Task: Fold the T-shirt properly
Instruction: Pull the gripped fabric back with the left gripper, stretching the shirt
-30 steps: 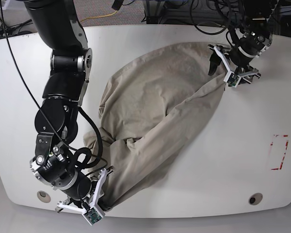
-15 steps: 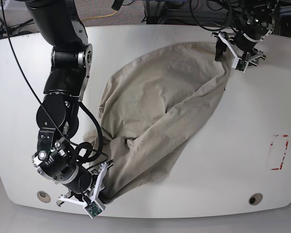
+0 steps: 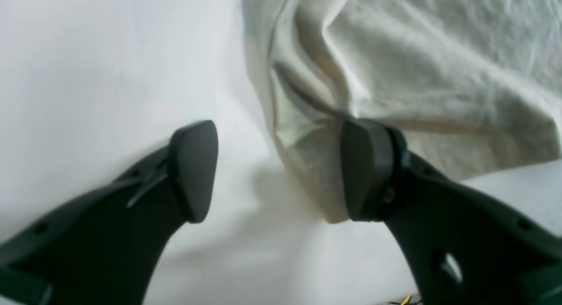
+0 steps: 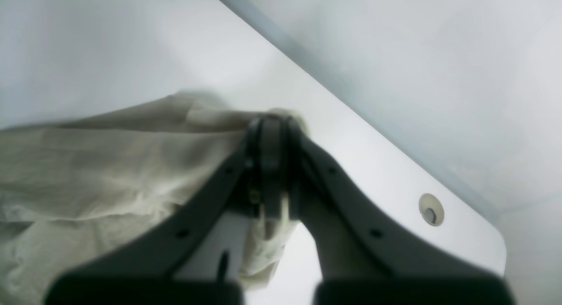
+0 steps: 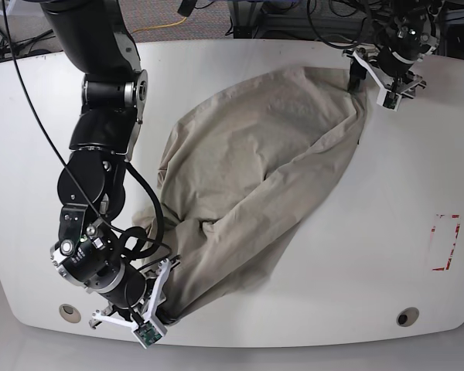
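- Base view: since a second ago the left gripper [image 5: 377, 76] has been moving away toward the table's far edge, leaving the shirt corner it was at, and the right gripper [image 5: 156, 303] has been shifting slightly along the near edge. The T-shirt [image 5: 255, 178] is lying bunched diagonally across the white table [image 5: 417, 193], stretching from one gripper to the other.
- Left wrist view: the left fingers are standing wide apart, gripping nothing. A rumpled corner of the shirt is lying just ahead of the right-hand fingertip [image 3: 364, 164] and appears to be touching it; bare table is showing between the pads.
- Right wrist view: the right fingers [image 4: 270, 142] are pressing together, clamping a fold of the shirt's edge, with cloth trailing off to their left and hanging below them.
- Handling, as a judgement: the fabric is looking light, limp and wrinkle-prone, so it will be sagging and dragging rather than holding shape; stitched hems and corners seem the firmest places to pinch.
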Controlling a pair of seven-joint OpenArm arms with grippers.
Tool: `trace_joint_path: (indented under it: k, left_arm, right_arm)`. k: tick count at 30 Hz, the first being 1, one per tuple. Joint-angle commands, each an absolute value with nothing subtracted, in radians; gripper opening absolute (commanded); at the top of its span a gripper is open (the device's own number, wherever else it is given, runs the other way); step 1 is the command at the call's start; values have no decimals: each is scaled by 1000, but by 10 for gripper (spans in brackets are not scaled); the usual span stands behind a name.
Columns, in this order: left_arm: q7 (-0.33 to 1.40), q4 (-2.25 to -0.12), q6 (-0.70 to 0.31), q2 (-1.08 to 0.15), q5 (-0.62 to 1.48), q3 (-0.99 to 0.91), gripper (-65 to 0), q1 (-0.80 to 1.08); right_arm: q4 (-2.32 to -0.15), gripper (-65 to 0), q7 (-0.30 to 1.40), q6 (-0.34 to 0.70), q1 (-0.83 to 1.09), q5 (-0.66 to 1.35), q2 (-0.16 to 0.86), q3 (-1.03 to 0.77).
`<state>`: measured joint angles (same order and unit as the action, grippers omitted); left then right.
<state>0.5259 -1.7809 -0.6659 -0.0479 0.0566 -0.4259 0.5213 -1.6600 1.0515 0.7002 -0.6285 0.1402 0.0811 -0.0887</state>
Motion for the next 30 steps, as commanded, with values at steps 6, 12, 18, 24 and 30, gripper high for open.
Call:
trace_joint_path:
  k: [6,12,18,24,30]
  left_arm:
    - [564,-1788,-698,-45,56,-344,-246,529]
    - [585,-1791,-698,-45,59,-340,-246,527]
    - [588,-1790,-698,-44,97,-340,-247,521]
    - [697,-1790,-698,-53,305,-430,-247,521]
    - [803,-1793,-698,-81,469,-541,-247,519]
  right_arm:
    - [-1676,-650,1023,698,-664,154,85,-90]
    - [-1676,-650,1023,698,-664,154,85,-90]
    - [-1676,-650,1023,698,-664,154,85,-90]
    - [-1676,-650,1023,698,-664,154,85,-90]
    - [-1678,-650,1023,698,-664,154,85,-90]
